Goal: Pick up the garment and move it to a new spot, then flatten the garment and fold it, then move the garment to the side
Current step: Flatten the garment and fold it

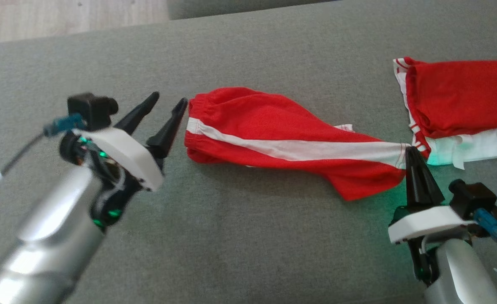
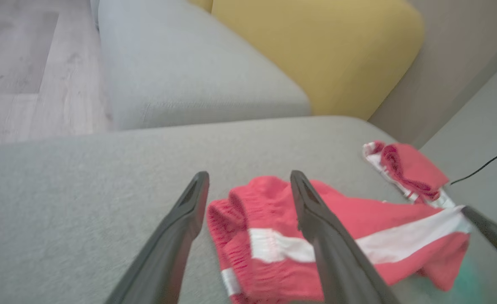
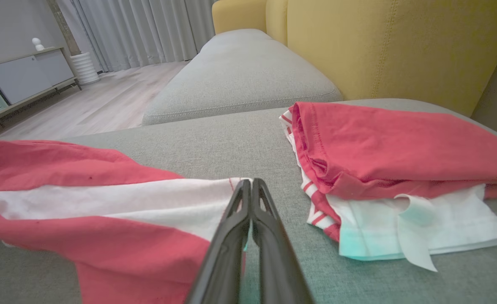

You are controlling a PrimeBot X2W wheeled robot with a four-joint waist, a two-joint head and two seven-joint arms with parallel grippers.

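Pickup stage, judging by the lie of things: red garment (image 1: 274, 135) with a white stripe stretched left to right across the middle of the grey sofa cushion (image 1: 274, 50), rumpled and twisted, not yet lifted, flattened or folded. Right fingers (image 1: 415, 181) pressed together, pinching the stripe at the garment's right end, seemingly at a leg hem. Left fingers (image 1: 168, 128) spread wide, holding nothing, tips just beside the gathered waistband at the left end, apart from the cloth. Next calls for bringing the left fingers onto the waistband, closing over a firm bite of the elastic edge, then raising both ends together to carry the cloth clear of the cushion to a fresh spot. Worth keeping away from the folded red and white pile (image 1: 460, 105) at the far right, near the pinched end. Number of layers in the right pinch hard to tell, contact hidden behind the fingers in the right wrist view. Left wrist view blurred, waistband detail soft. Underside of the garment and its second leg tucked out of sight; folded pile cut off at the right edge of the head view.
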